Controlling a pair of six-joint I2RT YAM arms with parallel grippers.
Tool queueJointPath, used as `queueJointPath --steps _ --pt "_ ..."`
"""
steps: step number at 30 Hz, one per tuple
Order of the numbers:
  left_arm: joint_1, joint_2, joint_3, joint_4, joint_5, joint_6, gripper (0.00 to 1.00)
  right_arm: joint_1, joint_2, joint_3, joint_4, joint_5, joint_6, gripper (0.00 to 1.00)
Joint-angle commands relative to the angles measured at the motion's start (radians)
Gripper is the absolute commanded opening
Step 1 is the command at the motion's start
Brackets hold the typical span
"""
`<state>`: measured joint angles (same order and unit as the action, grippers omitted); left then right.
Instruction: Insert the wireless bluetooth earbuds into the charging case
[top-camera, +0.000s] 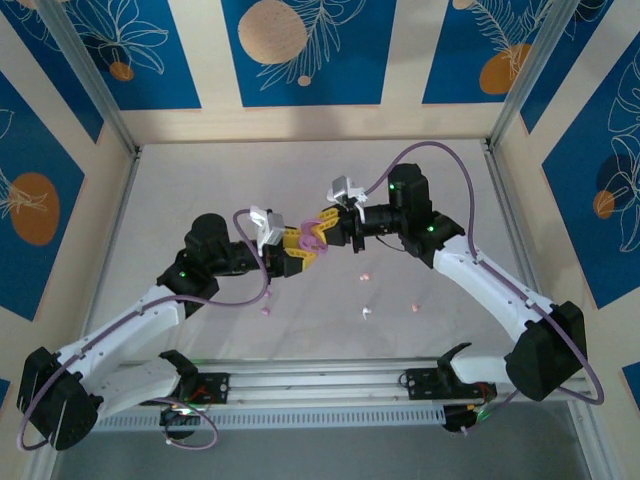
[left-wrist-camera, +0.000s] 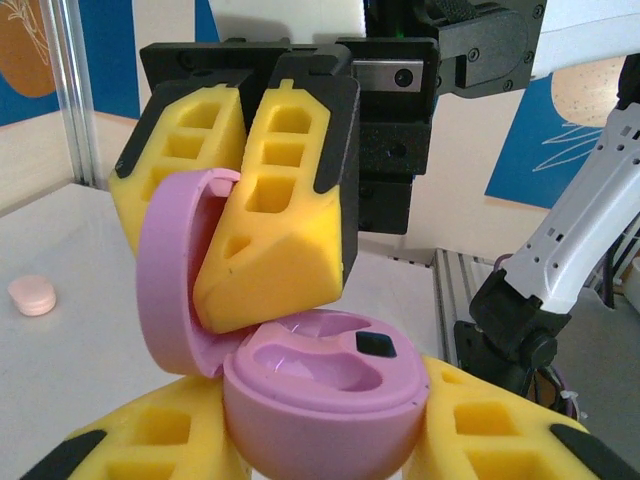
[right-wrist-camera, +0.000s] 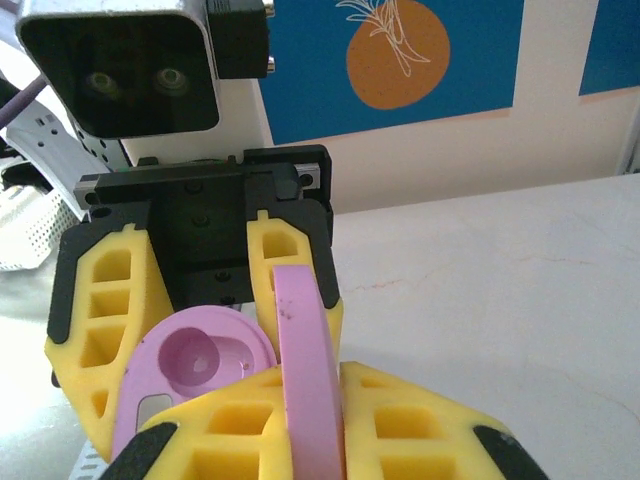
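From above, the left gripper (top-camera: 298, 257) and right gripper (top-camera: 326, 236) meet mid-worktop (top-camera: 200, 180) on the purple case (top-camera: 311, 243). The buds (top-camera: 367, 313) lie loose from four to seven o'clock of it, well apart.

Left wrist: left jaws are easing open around the case's base and right jaws pinched shut on the raised lid (left-wrist-camera: 165, 270). The wells (left-wrist-camera: 310, 360) that show are empty.

Right wrist: the lid stands edge-on between the right jaws.

The buds look light, hard and slippery. Pinch one gently across its middle.

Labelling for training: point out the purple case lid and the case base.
case lid (right-wrist-camera: 308, 370): right wrist view, on its narrow edge.
case base (left-wrist-camera: 320, 425): left wrist view, on its front wall.
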<state>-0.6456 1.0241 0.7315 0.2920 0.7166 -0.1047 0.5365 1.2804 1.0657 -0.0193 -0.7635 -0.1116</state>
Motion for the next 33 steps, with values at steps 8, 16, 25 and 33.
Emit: queueJointPath --steps 8,16,25,33 --pt "-0.008 0.008 0.024 0.024 -0.020 -0.045 0.55 0.028 -0.034 0.031 -0.041 0.044 -0.060 0.07" --pt "-0.012 0.031 0.042 0.023 -0.008 -0.069 0.62 0.040 -0.047 0.014 -0.016 0.105 -0.060 0.07" --pt "-0.019 0.037 0.048 0.032 -0.015 -0.068 0.62 0.043 -0.054 0.004 -0.007 0.127 -0.065 0.08" --pt "-0.025 0.048 0.051 0.038 -0.009 -0.070 0.57 0.048 -0.056 -0.003 0.001 0.143 -0.065 0.08"
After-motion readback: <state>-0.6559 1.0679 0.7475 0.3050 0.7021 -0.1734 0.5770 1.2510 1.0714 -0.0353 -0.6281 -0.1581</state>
